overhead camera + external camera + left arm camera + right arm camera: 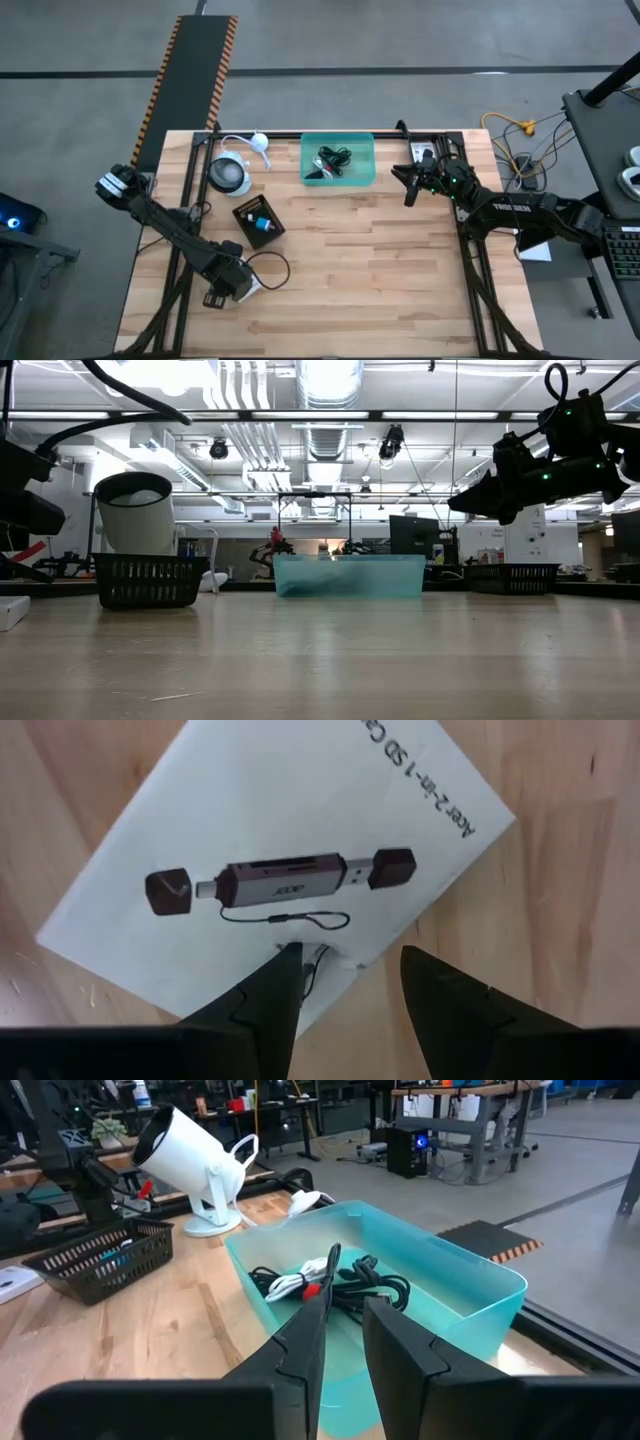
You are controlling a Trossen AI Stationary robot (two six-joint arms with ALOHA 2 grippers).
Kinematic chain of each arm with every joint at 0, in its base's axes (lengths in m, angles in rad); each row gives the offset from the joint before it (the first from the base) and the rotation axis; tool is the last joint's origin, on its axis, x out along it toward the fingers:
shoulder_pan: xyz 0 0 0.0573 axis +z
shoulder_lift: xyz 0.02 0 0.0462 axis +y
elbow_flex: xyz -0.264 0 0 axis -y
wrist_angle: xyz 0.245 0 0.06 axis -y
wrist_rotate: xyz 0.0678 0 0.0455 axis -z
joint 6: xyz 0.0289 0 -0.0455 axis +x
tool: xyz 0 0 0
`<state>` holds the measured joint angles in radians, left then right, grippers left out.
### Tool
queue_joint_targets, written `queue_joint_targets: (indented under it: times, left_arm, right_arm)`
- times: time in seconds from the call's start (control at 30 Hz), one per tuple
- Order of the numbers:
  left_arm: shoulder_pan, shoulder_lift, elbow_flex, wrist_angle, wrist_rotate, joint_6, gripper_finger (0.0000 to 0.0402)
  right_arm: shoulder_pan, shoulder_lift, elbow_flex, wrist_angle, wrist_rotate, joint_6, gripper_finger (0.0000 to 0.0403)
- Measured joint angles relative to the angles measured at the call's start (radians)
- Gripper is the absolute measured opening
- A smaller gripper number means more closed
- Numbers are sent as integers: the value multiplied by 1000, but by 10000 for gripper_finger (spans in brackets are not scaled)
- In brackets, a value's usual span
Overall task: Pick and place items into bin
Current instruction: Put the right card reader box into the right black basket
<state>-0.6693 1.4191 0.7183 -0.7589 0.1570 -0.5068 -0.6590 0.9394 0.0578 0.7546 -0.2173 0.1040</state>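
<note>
A white printed packet [270,830] lies flat on the wooden table at the near left [250,287]; it shows a picture of a card reader. My left gripper [350,960] hovers over the packet's edge, pointing down and open, one fingertip over the packet and the other over bare wood [228,285]. The teal bin [310,150] stands at the far middle with coiled black cables [350,1285] inside. My right gripper [345,1305] hangs level beside the bin's right end [408,182], its fingers a narrow gap apart with nothing between them.
A black square basket [258,222] stands left of centre. The white round device [230,175] with its cord is at the far left. A thin black cable loop [272,268] hangs from my left arm. The table's middle and near right are bare wood [380,270].
</note>
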Motion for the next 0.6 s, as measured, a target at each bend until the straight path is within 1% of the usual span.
queue_joint_targets:
  times: [0.23,0.33,0.4,0.47,0.53,0.6]
  left_arm:
    - [-22,-1,-29,15,-13,55,157]
    - [-24,-1,-70,89,-49,52,157]
    - [-24,-1,-101,184,-97,50,157]
    - [-19,-1,-118,246,-116,48,157]
    - [-20,-1,-138,283,-139,25,148]
    - [-20,-1,-143,306,-151,-19,130]
  right_arm:
    - [0,0,0,-13,0,0,62]
    - [0,0,0,-18,0,0,59]
    - [0,0,0,-19,0,-1,59]
    - [0,0,0,-19,0,0,60]
    - [0,0,0,-19,0,-3,61]
    - [0,0,0,-19,0,-3,63]
